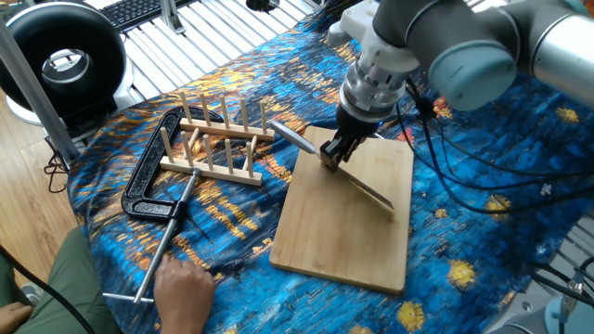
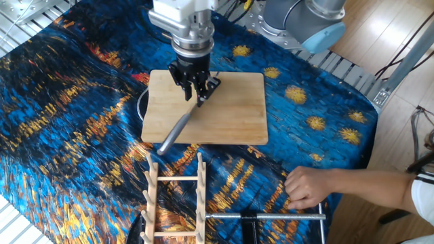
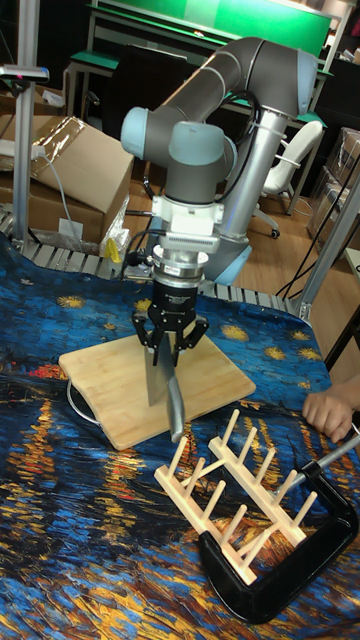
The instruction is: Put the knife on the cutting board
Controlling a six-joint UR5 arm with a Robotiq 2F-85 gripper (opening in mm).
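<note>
The knife (image 1: 362,187) is a cleaver, and my gripper (image 1: 336,153) is shut on it where the blade meets the handle. Its blade slants over the cutting board (image 1: 348,237), a light bamboo rectangle. The slim grey handle (image 1: 295,139) sticks out past the board's edge toward the peg rack. From the other fixed view the gripper (image 2: 196,91) stands over the board (image 2: 237,115), with the knife handle (image 2: 175,130) pointing down-left. In the tall view the blade (image 3: 158,380) hangs below the gripper (image 3: 168,358) against the board (image 3: 105,390). Whether the blade touches the wood, I cannot tell.
A wooden peg rack (image 1: 218,139) and a black C-clamp (image 1: 153,186) with a long screw rod lie left of the board. A person's hand (image 1: 183,288) rests by the rod's end at the table's near edge. A dark ring (image 2: 141,108) peeks from under the board.
</note>
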